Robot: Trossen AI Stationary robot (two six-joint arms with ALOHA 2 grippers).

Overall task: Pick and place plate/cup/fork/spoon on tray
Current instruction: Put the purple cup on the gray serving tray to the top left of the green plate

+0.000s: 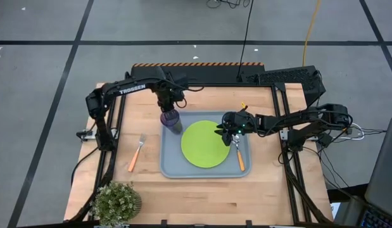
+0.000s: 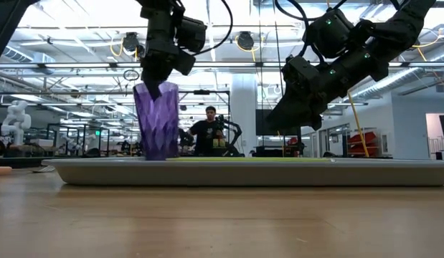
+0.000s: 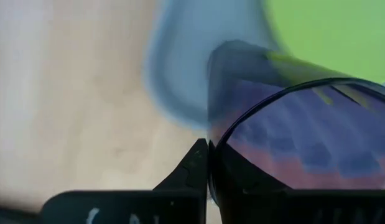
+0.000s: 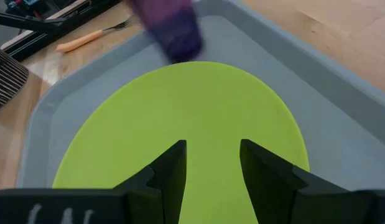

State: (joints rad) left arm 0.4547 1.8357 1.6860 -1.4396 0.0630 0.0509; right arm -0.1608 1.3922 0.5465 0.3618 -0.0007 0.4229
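Wooden counter [image 1: 202, 196] carries the tray [image 1: 172, 166]; the cup [image 1: 171, 119], light, slick plastic, stands at its 10 o'clock corner, left fingers [image 1: 168, 105] pinching its rim. Right fingers [image 1: 228, 134] hang parted.

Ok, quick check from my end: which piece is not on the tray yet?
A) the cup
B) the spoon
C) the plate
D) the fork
D. The fork lies on the bare wood left of the tray, while the plate and spoon lie in it and the cup stands at its far left corner, gripped at the rim by the left gripper.
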